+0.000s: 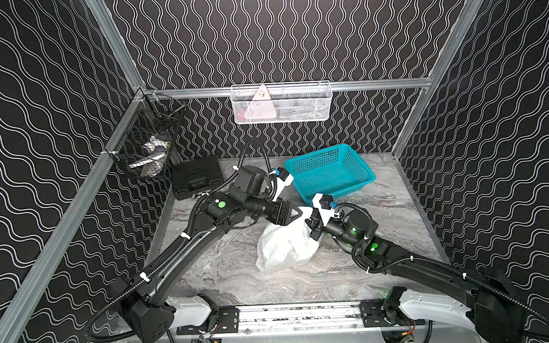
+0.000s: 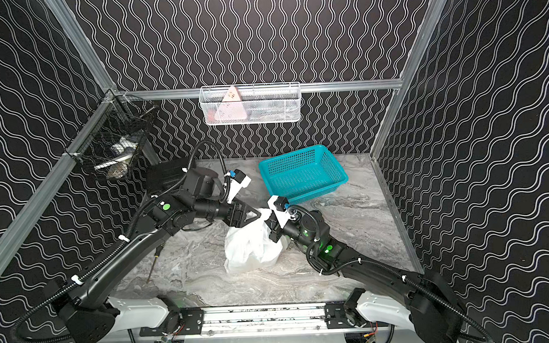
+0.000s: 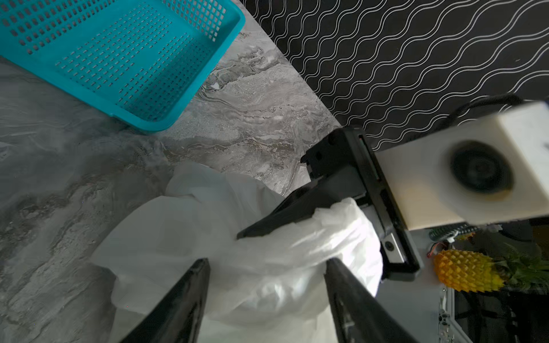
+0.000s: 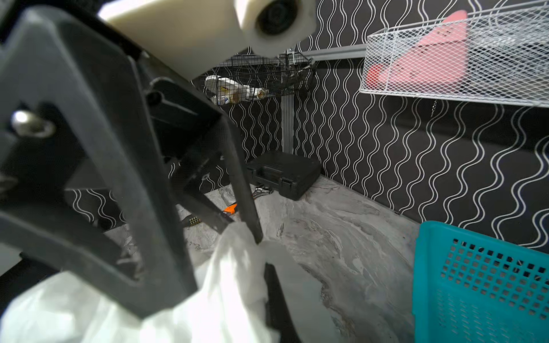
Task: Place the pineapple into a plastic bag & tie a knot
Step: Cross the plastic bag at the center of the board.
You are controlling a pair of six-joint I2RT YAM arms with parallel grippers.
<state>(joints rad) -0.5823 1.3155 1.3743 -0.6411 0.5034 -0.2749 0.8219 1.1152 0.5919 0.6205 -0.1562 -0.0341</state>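
The white crinkly plastic bag (image 1: pixel 286 245) (image 2: pixel 251 246) sits bulging mid-table. My left gripper (image 1: pixel 304 213) (image 2: pixel 258 214) (image 3: pixel 267 261) is open, its fingers spread on either side of the bag's bunched top (image 3: pixel 267 285). Facing it, my right gripper (image 1: pixel 310 223) (image 2: pixel 269 226) (image 4: pixel 255 282) is shut on a twisted strip of the bag (image 4: pixel 234 267). In the right wrist view the left gripper's fingertips (image 4: pixel 258 237) touch that strip. A pineapple (image 3: pixel 466 274) shows past the right gripper, outside the bag, and is hidden in both top views. The bag's contents are hidden.
A teal perforated basket (image 1: pixel 359 165) (image 2: pixel 333 169) (image 4: pixel 475 282) stands empty behind the bag. A black case (image 1: pixel 197 177) (image 4: pixel 285 175) sits at the back left. A screwdriver (image 2: pixel 153 263) lies under the left arm. Wire baskets (image 1: pixel 148 142) (image 1: pixel 281 103) hang on the walls.
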